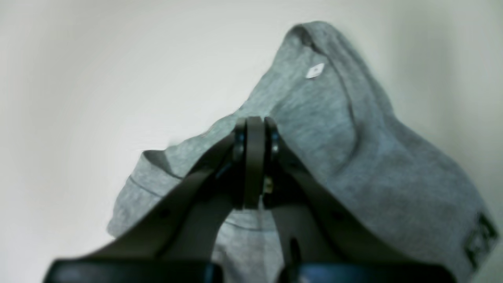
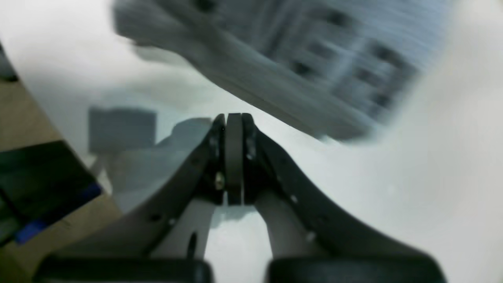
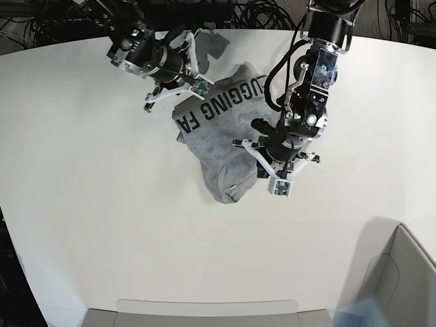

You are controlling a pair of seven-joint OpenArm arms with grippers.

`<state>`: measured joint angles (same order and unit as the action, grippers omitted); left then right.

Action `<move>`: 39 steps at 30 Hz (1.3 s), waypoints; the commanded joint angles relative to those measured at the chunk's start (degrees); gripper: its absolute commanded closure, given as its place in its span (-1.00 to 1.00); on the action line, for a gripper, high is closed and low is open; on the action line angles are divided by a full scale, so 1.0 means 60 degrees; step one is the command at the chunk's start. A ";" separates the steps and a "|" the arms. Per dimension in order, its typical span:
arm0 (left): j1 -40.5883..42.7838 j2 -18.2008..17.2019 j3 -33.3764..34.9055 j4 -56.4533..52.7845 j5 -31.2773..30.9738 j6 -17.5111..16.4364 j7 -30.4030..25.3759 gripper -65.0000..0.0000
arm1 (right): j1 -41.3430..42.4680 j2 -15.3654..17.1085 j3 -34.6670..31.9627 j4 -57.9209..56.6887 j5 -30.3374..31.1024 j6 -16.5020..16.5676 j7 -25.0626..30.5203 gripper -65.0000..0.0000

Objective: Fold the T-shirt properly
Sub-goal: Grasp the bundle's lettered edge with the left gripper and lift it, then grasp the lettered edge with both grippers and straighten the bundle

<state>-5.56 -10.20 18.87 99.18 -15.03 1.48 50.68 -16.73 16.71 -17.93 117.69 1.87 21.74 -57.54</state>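
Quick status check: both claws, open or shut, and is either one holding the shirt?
Left claw: shut, holding the T-shirt.
Right claw: shut, empty, beside the shirt.

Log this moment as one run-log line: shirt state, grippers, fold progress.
T-shirt: crumpled heap on table, lettering partly up | left gripper: shut, holding shirt | right gripper: shut, empty, above table | fold: not yet formed

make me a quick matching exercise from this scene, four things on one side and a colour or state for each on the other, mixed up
Things:
1. T-shirt
2. lettering
3. table
4. left pincer

Colour or state:
a. black
b. shut
c. grey, crumpled in a heap
d. white

Pairs: 1-c, 2-a, 3-d, 4-b
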 commanded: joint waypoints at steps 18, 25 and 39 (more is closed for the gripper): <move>0.3118 -0.0843 0.3133 0.2848 0.0021 -0.0033 -0.0233 1.00 | 0.1712 -0.0609 0.3070 -0.2846 0.0018 -0.0026 0.0659 1.00; 0.2751 -0.1224 0.4671 0.2394 0.0094 0.0025 -0.0219 1.00 | 0.1829 -0.0653 0.1443 -0.3109 0.0018 -0.0026 0.0659 1.00; 0.3074 -0.1224 0.1155 0.1588 0.0036 -0.0004 -0.0219 1.00 | 0.1463 -0.1224 0.0124 -0.2054 -0.0040 -0.0026 0.0645 1.00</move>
<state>12.60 -17.45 25.71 107.55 -14.57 1.80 50.26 -8.21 9.28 -17.28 104.22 1.28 21.58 -54.59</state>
